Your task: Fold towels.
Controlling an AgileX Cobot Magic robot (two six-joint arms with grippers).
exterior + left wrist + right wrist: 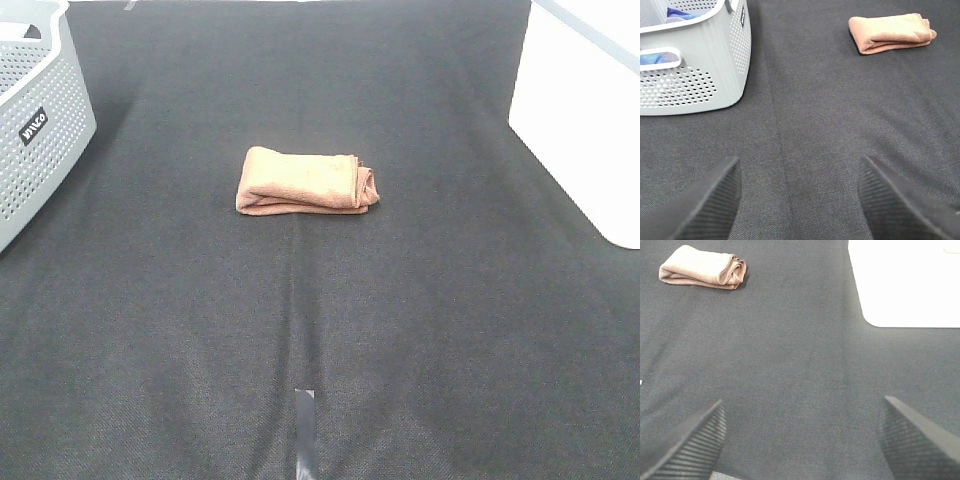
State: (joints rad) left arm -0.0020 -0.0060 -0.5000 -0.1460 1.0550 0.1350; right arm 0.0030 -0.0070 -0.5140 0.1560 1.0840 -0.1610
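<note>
The folded reddish-brown towel (308,181) lay mid-table (400,330), apart from my left end effector (799,200) and right end effector (800,440), both open and empty. Soft and light; its layered edge seemed the best hold.

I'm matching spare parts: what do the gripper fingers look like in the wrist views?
Both the left gripper and right gripper have dark grey, wedge-shaped fingers with fine ribbed faces. No cables or markings show.
</note>
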